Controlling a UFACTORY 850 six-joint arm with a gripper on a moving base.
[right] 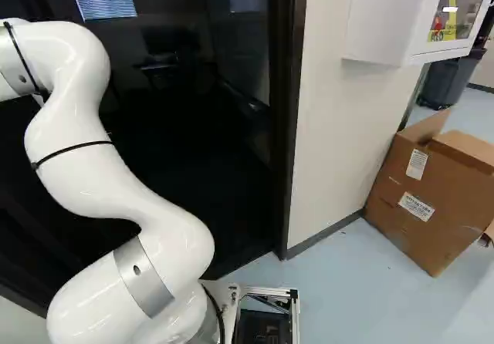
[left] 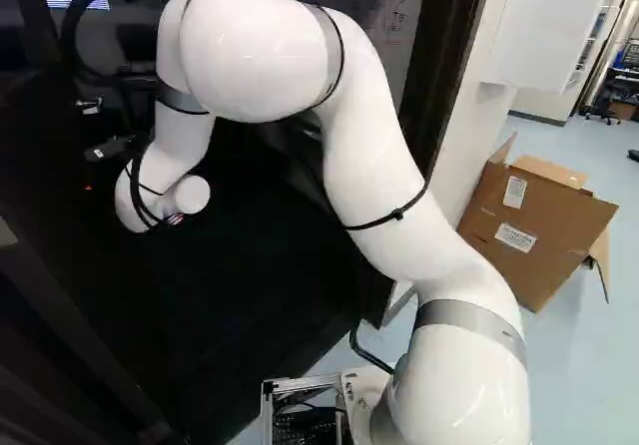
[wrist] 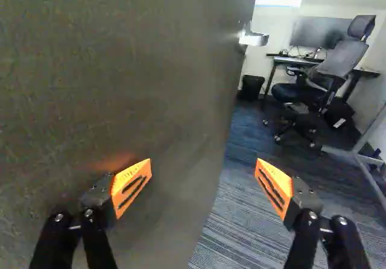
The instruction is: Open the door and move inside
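Door (wrist: 120,70) stands open beside the spread gripper (left: 98,129), its handle (wrist: 254,39) in plain view at the edge.

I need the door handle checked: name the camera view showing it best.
The wrist view: the handle juts out unobstructed by the far edge of the door. I can make it out in neither base view.

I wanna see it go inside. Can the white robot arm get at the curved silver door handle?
Probably yes: nothing shows between the open black gripper and the handle, though it must move forward beside the flat grey door.
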